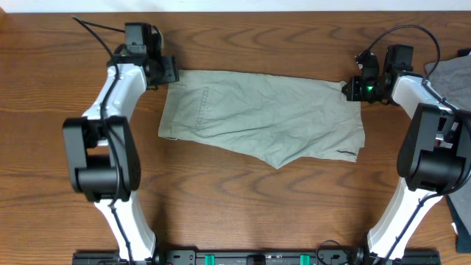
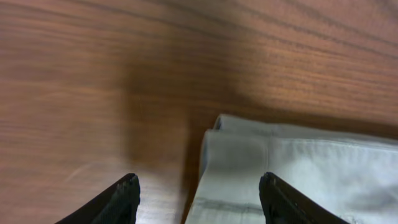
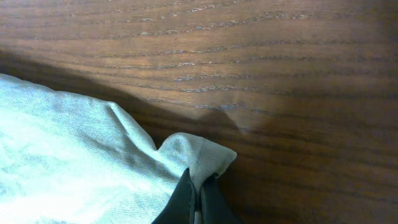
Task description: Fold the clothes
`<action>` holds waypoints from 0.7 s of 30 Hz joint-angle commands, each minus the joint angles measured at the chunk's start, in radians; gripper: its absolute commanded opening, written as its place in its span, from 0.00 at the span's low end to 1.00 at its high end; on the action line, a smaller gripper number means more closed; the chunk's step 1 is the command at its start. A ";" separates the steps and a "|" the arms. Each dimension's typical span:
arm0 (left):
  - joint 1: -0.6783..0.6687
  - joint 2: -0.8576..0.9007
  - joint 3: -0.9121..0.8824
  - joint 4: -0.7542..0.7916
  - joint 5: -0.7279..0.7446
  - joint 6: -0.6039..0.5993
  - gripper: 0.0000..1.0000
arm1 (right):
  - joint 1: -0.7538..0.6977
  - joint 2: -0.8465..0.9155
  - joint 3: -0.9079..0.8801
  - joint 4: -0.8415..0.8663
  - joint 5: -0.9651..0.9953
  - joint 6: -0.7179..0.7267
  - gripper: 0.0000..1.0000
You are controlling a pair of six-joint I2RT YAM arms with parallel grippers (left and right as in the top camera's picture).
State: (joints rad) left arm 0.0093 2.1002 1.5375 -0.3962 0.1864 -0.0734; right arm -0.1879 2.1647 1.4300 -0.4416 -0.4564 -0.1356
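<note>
right claw (image 3: pixel 198 200) pinched tight on shorts (image 1: pixel 261 114) corner (hem bunched) | left claw (image 2: pixel 198 196) spread apart, hovering above waistband edge

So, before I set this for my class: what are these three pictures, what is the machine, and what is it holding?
Two robot arms stand at a wooden table. One picture looks down from above; the other two come from cameras on the wrists. Pale green shorts lie spread flat between the arms. The right hand is shut, pinching a corner of the shorts. The left hand is open, its fingers above another corner, holding nothing. A grey garment lies at the table's right edge.
</note>
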 commanded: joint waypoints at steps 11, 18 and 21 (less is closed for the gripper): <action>0.002 0.039 0.002 0.046 0.096 0.016 0.31 | -0.008 0.023 -0.003 -0.004 0.005 0.000 0.01; 0.002 0.039 0.002 0.034 0.142 0.016 0.35 | -0.008 0.023 -0.003 -0.005 0.005 0.000 0.07; 0.002 0.040 0.000 0.024 0.134 0.018 0.36 | -0.008 0.023 -0.003 -0.005 0.005 0.000 0.07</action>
State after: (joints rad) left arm 0.0093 2.1380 1.5372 -0.3634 0.3061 -0.0593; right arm -0.1879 2.1647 1.4300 -0.4427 -0.4526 -0.1356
